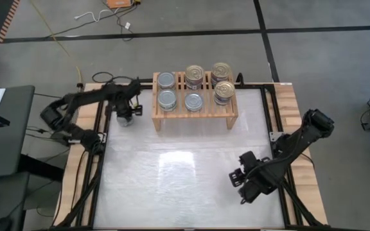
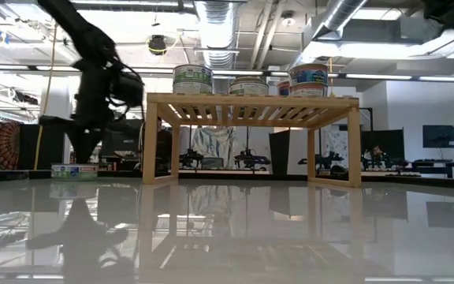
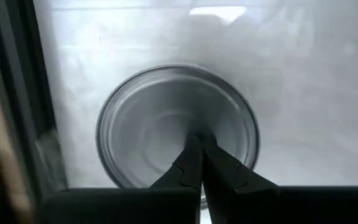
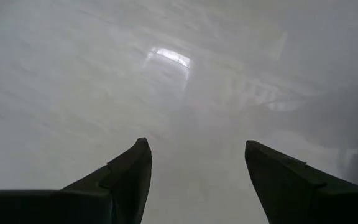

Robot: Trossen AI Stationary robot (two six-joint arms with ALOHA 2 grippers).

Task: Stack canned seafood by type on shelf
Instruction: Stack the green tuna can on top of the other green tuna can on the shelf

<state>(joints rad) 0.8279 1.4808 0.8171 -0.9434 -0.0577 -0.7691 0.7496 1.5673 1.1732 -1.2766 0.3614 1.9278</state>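
Observation:
The light-wood shelf (image 1: 194,109) stands at the table's far middle. On its slatted top rest three silver-topped cans (image 1: 167,99) toward the left and three gold-topped cans (image 1: 224,92) toward the right. One more silver-topped can (image 3: 148,118) sits flat on the table just left of the shelf, also seen in the low view (image 2: 75,170). My left gripper (image 3: 199,140) is shut and points down over the middle of this can's top. My right gripper (image 1: 238,183) is open over bare table at the near right, with nothing between its fingers (image 4: 129,174). My left gripper's shut fingertips (image 3: 191,146) stand over the centre of the can's silver top (image 3: 166,134), coming from above. The can rests flat on the table. I cannot tell whether the tips touch the lid.
Dark frame bars (image 1: 101,128) and wooden edge planks (image 1: 82,154) run close along the left of the can. The shelf's left leg (image 2: 150,142) stands just right of it. The glossy white table top (image 1: 178,173) stretches across the middle and near side.

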